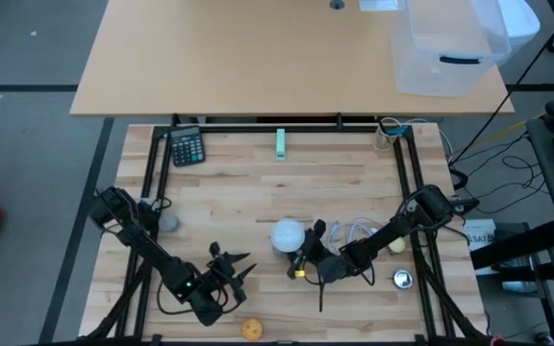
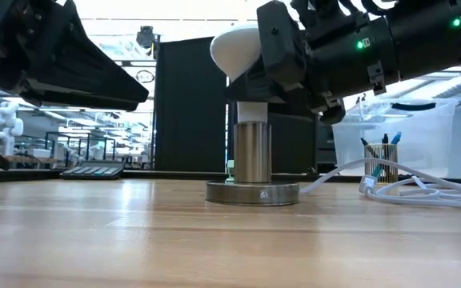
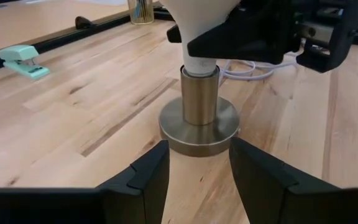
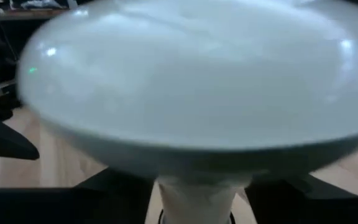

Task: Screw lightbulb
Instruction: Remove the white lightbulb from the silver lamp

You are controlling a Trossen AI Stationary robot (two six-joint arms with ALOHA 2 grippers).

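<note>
From above, the lightbulb [image 1: 288, 235] sits near the surface's [image 1: 258, 183] front middle, with the right pincer [image 1: 306, 252] at its 4 o'clock, closing on it. The left pincer [image 1: 241, 271] lies at its 7 o'clock, fingers spread wide. At table height, the bulb's neck stands upright in a metal socket stand [image 2: 252, 172]. The left wrist camera shows its parted fingers [image 3: 143, 180] just before the stand's base.

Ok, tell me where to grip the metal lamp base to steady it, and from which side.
Grip the upright cylindrical stem of the lamp base, below the lightbulb. Come level from the left pincer's side: its open fingers already face it, while the right pincer occupies the bulb above.
</note>
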